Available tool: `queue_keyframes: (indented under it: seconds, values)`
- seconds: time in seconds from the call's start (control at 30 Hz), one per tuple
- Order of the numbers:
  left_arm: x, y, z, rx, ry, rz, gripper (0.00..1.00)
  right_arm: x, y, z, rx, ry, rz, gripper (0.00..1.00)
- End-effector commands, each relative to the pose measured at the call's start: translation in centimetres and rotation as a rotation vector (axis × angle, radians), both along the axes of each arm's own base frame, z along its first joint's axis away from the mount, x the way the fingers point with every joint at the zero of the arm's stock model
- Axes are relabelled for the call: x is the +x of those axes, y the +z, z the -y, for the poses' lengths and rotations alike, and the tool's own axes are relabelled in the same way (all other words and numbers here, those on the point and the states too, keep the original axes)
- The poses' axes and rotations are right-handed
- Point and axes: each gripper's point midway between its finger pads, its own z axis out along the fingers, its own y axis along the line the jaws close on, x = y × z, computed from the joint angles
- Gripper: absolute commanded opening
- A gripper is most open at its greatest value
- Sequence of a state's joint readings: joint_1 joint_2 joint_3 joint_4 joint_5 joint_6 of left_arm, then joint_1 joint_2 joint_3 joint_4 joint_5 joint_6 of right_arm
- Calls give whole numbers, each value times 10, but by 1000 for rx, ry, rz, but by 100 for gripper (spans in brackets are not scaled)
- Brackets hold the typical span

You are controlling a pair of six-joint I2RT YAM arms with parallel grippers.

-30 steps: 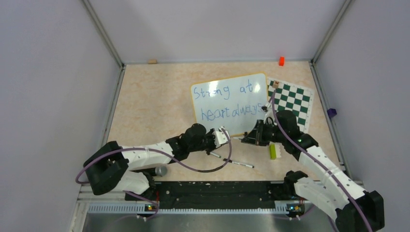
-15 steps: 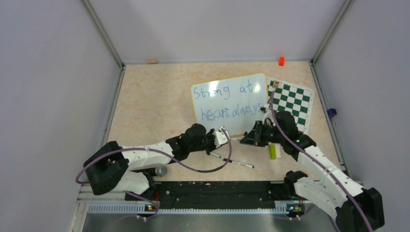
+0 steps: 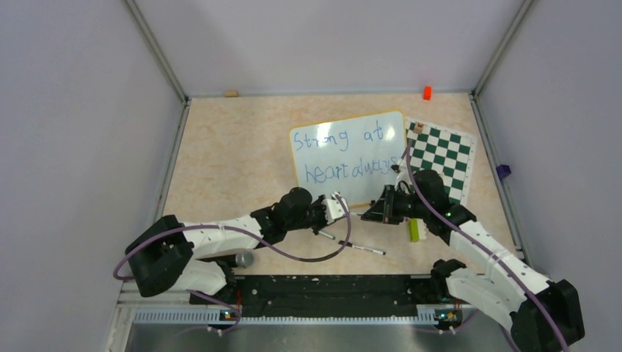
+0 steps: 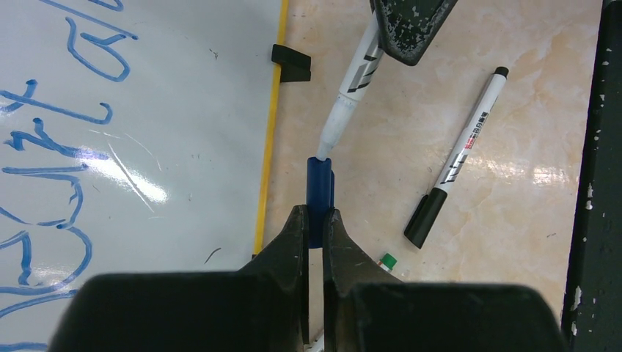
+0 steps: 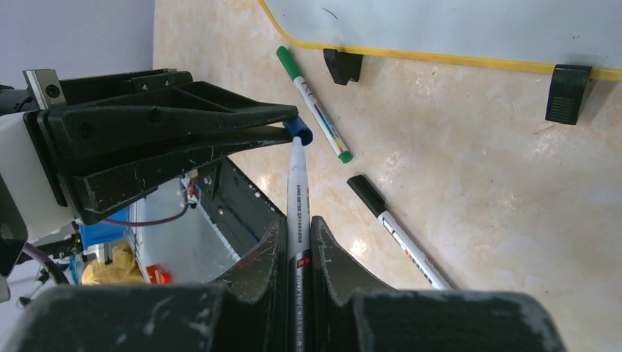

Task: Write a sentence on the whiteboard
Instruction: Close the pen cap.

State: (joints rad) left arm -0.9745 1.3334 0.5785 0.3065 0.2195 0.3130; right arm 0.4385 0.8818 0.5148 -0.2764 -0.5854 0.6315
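Note:
The whiteboard (image 3: 345,189), white with a yellow rim, lies mid-table and carries the sentence (image 3: 343,155) in blue handwriting on two lines. Just below its near edge my left gripper (image 3: 345,208) is shut on a blue marker cap (image 4: 320,192). My right gripper (image 3: 369,213) is shut on the white marker (image 5: 297,199) and faces the left one. The marker's tip end sits in the mouth of the cap (image 5: 298,130). In the left wrist view the marker (image 4: 350,92) slants down from the right gripper's fingers (image 4: 411,29) into the cap.
A black-capped marker (image 3: 363,249) and a green marker (image 3: 326,235) lie on the table below the grippers. A yellow-green block (image 3: 414,229) lies beside the right arm. The green chessboard (image 3: 440,154) adjoins the whiteboard's right side. An orange block (image 3: 427,92) sits at the back wall.
My right gripper has shifted a little with the marker, bringing its tip to the cap. The left arm has hardly moved.

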Motion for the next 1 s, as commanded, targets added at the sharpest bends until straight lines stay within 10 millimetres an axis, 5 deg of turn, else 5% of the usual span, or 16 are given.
queue_keyframes:
  seconds: [0.0,0.97]
  values:
    - [2,20,5,-59,-8,41,0,1,2,-6,16,16,21,0]
    - [-22,33,12,-138,-149,51,0,-4,1,-13,34,55,11,0]
